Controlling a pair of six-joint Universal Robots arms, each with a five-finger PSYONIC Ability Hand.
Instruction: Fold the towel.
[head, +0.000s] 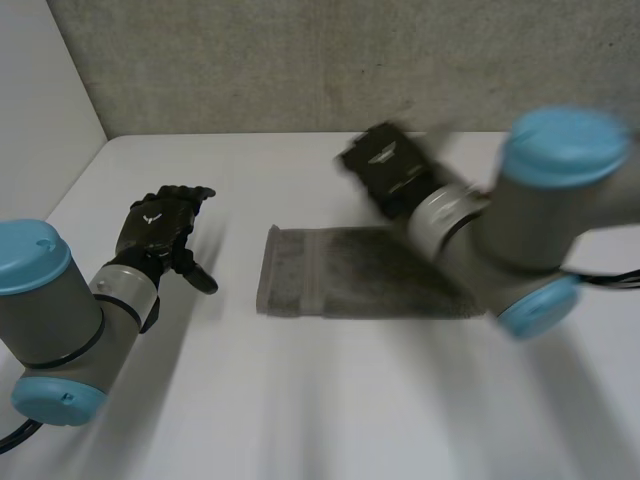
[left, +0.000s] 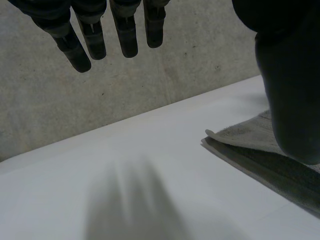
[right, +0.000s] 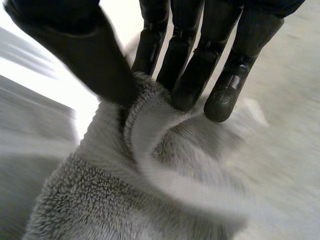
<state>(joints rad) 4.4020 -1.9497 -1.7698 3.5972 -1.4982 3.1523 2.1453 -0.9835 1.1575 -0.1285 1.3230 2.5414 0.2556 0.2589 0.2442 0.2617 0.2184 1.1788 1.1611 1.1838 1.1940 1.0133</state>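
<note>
Grey towel (right: 115, 200) fold between thumb and fingers of right hand (right: 200, 55).

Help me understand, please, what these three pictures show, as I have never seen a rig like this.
This is a two-armed robot at a white table; each arm ends in a black mechanical hand. The head view looks down from a camera between and behind the arms. In it a grey towel lies on the table, and it looks doubled over. The other two pictures come from cameras on the wrists, each looking along its own palm. In the right wrist view, the right hand pinches a fold of the towel between its thumb and fingers, near the towel's far edge. The left hand holds nothing: its fingers hang straight above the bare table, beside the towel's end.
</note>
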